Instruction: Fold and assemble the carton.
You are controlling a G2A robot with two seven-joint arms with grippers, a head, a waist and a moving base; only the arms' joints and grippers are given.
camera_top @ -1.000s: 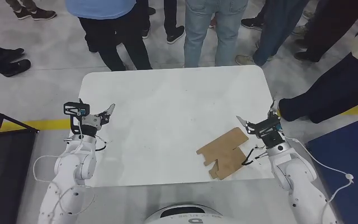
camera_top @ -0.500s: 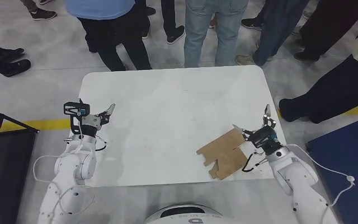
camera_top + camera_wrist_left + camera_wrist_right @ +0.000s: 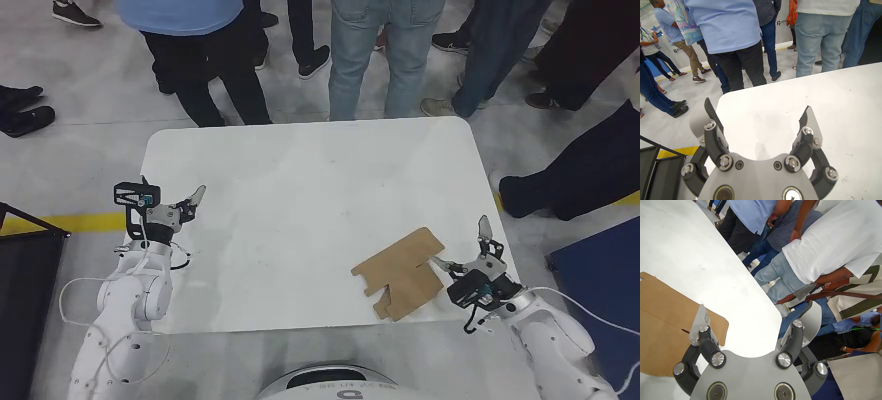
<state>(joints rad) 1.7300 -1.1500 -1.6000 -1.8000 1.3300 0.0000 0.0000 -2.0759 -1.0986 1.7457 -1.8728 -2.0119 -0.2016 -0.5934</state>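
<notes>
table [image 3: 300,180]: white, rounded corners
floor line [image 3: 60,221]: yellow, left of table
rack [image 3: 25,300]: black, left of table
mat [image 3: 608,268]: blue, right of table

arms [image 3: 140,292]: white, looped cables [image 3: 62,298] | left gripper [image 3: 757,111]: silver plate, black links, silver screws [image 3: 724,162]

Right gripper [image 3: 755,303], jaws spread, near flat carton [image 3: 664,317] lying on table [image 3: 696,247].

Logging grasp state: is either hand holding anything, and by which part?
Nothing is held: left hand and right hand are both open; the carton lies flat.
</notes>
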